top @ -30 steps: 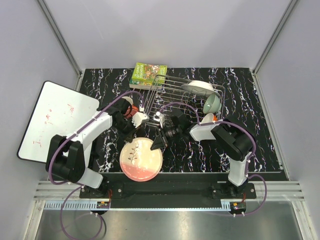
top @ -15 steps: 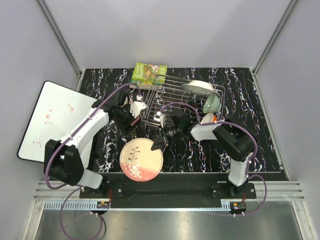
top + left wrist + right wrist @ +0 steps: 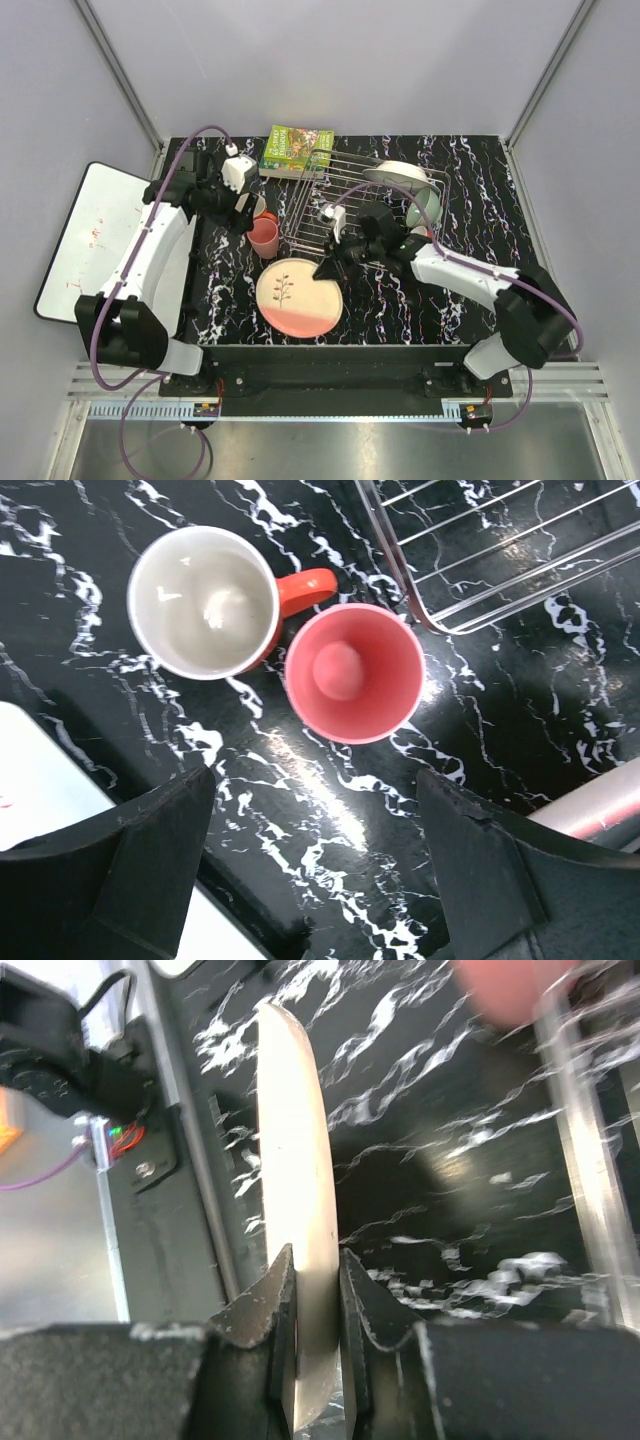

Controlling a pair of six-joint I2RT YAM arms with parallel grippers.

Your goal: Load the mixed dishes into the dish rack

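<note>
Beyond my right gripper [image 3: 327,268] stands the dish rack [image 3: 345,200], with a large white plate [image 3: 400,173] and a pale green bowl [image 3: 425,206] inside it. Between my right fingers [image 3: 262,1320] sits the rim of the pink-and-cream plate [image 3: 297,297], pinched tight, the rest of it reaching out ahead of the tips. Below my left gripper [image 3: 315,810], jaws spread wide and holding nothing, two cups stand upright side by side on the tabletop [image 3: 300,770]. They are the salmon-pink cup [image 3: 353,672] and the orange-handled cup [image 3: 203,602], just beside the rack's corner.

The black worktop [image 3: 510,190] holds a wire rack [image 3: 340,185], a green book [image 3: 296,148], a pink cup [image 3: 352,672] and an orange cup [image 3: 205,602].
</note>
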